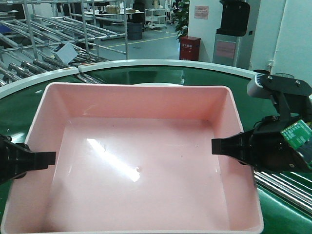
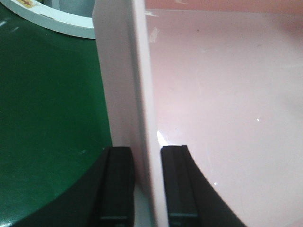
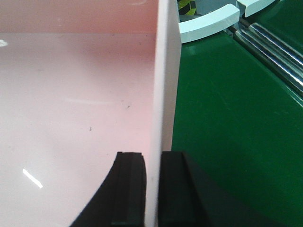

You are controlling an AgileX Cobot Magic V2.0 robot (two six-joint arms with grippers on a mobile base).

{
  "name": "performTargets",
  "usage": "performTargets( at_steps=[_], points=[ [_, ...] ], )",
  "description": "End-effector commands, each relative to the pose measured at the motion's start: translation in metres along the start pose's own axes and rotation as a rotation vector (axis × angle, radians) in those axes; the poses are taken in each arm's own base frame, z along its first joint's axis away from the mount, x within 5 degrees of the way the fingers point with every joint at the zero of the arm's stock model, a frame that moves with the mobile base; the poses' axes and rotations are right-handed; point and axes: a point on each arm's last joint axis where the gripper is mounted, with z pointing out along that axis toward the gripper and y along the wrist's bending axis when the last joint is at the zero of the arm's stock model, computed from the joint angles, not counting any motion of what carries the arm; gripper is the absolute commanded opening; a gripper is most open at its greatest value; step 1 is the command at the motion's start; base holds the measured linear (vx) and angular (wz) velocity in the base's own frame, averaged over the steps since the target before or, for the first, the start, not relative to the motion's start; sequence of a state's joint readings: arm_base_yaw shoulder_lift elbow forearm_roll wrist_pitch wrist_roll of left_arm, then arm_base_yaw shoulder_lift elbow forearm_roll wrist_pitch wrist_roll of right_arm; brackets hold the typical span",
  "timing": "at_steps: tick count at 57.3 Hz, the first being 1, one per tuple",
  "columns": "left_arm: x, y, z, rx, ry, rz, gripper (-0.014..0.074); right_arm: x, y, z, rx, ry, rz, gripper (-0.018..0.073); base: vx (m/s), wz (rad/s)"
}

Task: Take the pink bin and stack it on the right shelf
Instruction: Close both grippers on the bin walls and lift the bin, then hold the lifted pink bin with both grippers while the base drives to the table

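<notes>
Pale-pink shallow rectangular plastic bin, held at both side walls over the curved green conveyor belt.
The left gripper pinches the left wall and the right gripper the right wall, each with one black finger inside; lettering on the red cabinet beyond the belt is too small to read.

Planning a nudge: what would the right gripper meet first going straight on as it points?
The pink bin: the right gripper straddles its right wall, apparently clamped, so it would press onto that wall.
</notes>
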State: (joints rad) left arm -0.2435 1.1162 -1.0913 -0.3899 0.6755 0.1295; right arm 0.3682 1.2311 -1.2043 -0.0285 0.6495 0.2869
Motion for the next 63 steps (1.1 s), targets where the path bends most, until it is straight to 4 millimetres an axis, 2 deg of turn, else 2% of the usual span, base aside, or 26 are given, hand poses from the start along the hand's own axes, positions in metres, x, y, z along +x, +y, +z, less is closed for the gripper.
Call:
performTargets(
  at_steps=[1,46,63],
  points=[
    [-0.0142,-0.0008,-0.0150,-0.021,-0.115,0.033,-0.0002,-0.0226,-0.0035,-0.0221,0.017,-0.183,-0.071,-0.0008,-0.01,0.01],
    [-0.0143,-0.0008,-0.0150,-0.021,-0.116,0.033,-0.0002,-0.0231,-0.0034,-0.0222,0.015,-0.188,-0.072,-0.0008,-0.16,0.01],
    [-0.0143,-0.0008,-0.0153,-0.021,-0.117,0.033,-0.0002,-0.0230,-0.0034,-0.0222,0.016,-0.187,-0.072,-0.0008,-0.24,-0.23]
  ],
)
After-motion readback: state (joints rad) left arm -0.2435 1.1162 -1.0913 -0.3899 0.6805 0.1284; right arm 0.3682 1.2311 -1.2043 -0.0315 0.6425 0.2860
